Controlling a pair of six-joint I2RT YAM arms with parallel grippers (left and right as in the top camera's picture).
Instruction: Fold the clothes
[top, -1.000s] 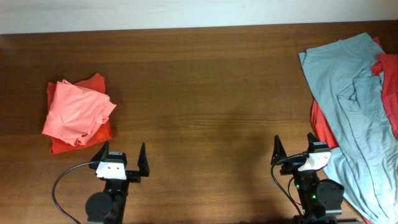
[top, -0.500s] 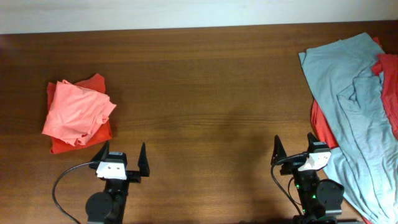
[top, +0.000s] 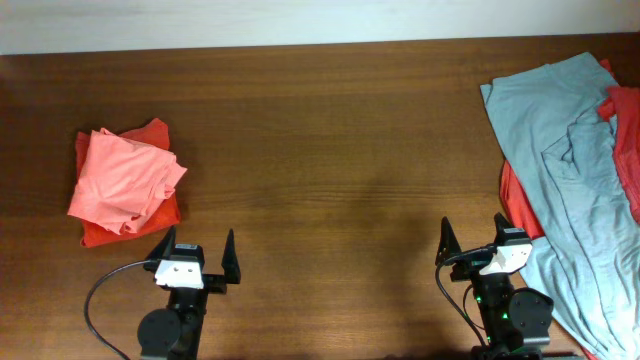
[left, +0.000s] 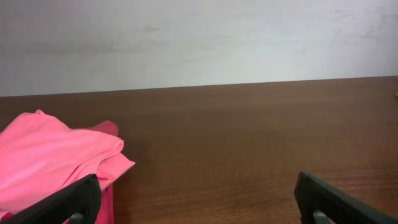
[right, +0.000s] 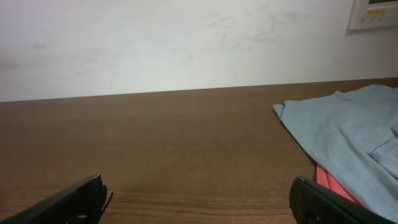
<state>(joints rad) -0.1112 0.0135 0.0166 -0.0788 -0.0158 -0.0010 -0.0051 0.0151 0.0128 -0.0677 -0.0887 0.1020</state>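
A folded pile of pink and red clothes (top: 125, 185) lies at the table's left; it also shows in the left wrist view (left: 53, 158). A loose grey garment (top: 565, 160) lies spread at the right over red clothes (top: 515, 205), and shows in the right wrist view (right: 348, 134). My left gripper (top: 197, 258) is open and empty near the front edge, just below the folded pile. My right gripper (top: 470, 242) is open and empty near the front edge, just left of the grey garment.
The brown wooden table (top: 340, 150) runs to a white wall at the back. A black cable (top: 95, 295) loops by the left arm's base. A red garment (top: 625, 130) lies at the far right edge.
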